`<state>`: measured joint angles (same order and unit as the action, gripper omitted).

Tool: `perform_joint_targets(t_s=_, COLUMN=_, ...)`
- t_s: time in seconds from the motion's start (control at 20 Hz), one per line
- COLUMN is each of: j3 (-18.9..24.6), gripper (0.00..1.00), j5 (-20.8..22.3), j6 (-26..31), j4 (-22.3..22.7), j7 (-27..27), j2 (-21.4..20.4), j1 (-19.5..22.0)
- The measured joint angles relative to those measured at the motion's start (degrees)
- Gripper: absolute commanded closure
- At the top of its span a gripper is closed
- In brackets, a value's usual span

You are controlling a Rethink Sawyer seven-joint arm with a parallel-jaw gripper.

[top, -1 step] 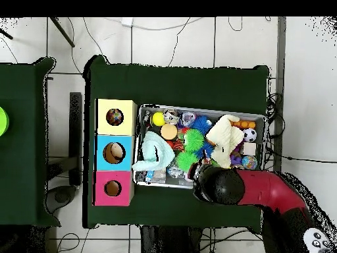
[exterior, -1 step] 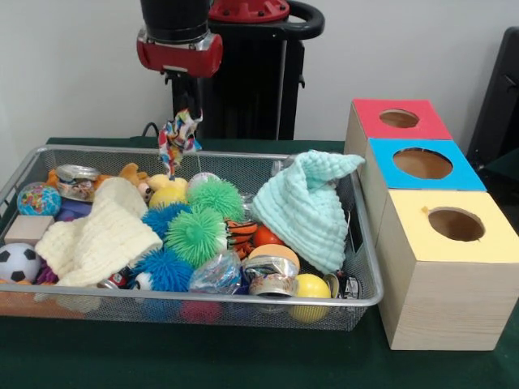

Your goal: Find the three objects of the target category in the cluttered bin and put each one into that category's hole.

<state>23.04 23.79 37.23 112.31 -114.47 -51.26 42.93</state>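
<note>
even, soft indoor light; faint shadows, slight blur throughout.

The front view sits low and close across the worktop (exterior, -1 step: pixel 203 356), facing the end effector (exterior, -1 step: pixel 180 121). The overhead view looks straight down from high up (turned half round). These 2 views share the wire bin (exterior, -1 step: pixel 243 308) and 3 boxes (exterior, -1 step: pixel 446 267) beside the end effector.

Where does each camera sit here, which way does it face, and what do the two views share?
Front view: across the table, facing the robot; shows the wire bin, three boxes, and the hand holding a patterned cloth.
Overhead view: above, looking straight down; the red arm enters from the bottom right.
Shared: bin, mint cloth, yellow box.
</note>
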Motion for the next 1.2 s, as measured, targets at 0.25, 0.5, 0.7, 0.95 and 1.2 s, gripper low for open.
perform_joint_targets(t_s=0.25, j3=-1.33, gripper=1.00, j5=0.08, j6=0.02, j4=-2.18, j7=-0.01, j2=0.00, j1=-5.27)
perform_joint_targets(t_s=0.5, j3=-5.35, gripper=1.00, j5=-0.04, j6=0.96, j4=-5.80, j7=-1.00, j2=0.01, j1=-15.42)
perform_joint_targets(t_s=0.7, j3=-8.63, gripper=1.00, j5=-1.72, j6=7.01, j4=-10.41, j7=-4.06, j2=0.04, j1=-24.56)
perform_joint_targets(t_s=0.95, j3=-12.41, gripper=1.00, j5=-5.44, j6=23.26, j4=-18.93, j7=-11.99, j2=1.01, j1=-34.14)
perform_joint_targets(t_s=1.2, j3=-14.94, gripper=1.00, j5=-7.12, j6=34.07, j4=-26.11, j7=-19.59, j2=2.95, j1=-38.83)
